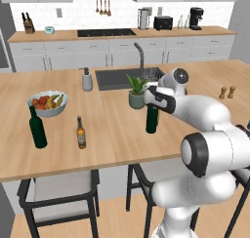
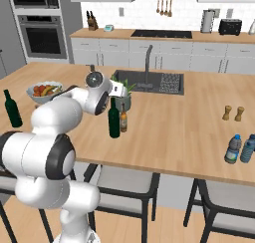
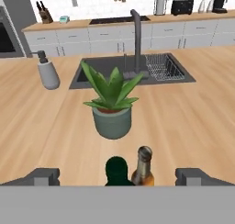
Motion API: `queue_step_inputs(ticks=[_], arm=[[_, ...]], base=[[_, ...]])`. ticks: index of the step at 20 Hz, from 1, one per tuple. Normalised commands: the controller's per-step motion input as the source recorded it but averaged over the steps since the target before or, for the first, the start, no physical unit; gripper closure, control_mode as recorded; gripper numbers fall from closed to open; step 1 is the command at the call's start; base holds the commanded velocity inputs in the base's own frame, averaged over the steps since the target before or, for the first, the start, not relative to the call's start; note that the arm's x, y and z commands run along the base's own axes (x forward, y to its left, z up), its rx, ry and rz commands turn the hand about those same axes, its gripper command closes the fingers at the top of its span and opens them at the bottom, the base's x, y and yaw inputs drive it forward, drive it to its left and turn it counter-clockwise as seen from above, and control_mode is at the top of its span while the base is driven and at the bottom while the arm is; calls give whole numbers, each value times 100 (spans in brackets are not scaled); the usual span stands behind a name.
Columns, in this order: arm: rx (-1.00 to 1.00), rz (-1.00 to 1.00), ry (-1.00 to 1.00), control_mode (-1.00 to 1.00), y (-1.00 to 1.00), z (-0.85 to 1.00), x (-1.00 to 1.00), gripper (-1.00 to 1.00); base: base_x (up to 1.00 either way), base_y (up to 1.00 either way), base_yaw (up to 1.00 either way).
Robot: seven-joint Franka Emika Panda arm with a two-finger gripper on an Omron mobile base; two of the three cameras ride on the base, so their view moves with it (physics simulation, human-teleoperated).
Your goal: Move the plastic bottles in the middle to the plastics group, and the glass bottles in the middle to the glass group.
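A: What do the jaws show?
B: In my hand view the gripper [image 3: 117,175] stands wide, its two dark fingertips [image 3: 42,176] far apart at the bottom, clasping nothing. Between them I see the top of the dark green wine bottle [image 3: 118,170] and, just beside it, the capped neck of the brown beer bottle [image 3: 143,167].

A: Where do those two bottles stand?
B: Upright in the middle of the wooden island counter [image 2: 189,132], side by side, in front of the potted plant [image 3: 111,103]. From the right base view, the wine bottle [image 2: 114,119] is the taller and the beer bottle [image 2: 123,119] stands next to it.

A: And the groups?
B: Toward the left end I see the glass group: a green wine bottle [image 1: 37,128] and an amber beer bottle [image 1: 81,133], near the fruit bowl [image 1: 47,103]. At the right, two blue-capped plastic bottles [image 2: 233,149] stand together close to the counter's front edge.

A: Farther out?
B: The sink [image 3: 137,69], a grey soap dispenser [image 3: 47,72], and two small shakers [image 2: 232,113].
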Motion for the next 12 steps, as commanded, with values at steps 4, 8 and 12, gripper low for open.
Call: queue_step_inputs(ticks=[4,8,12], arm=[[0,0,0,-100,0,-29,6,-100],[0,0,0,-100,1,-35,9,-100],[0,0,0,-100,0,-32,9,-100]], base=[[0,0,0],[0,0,0],[0,0,0]])
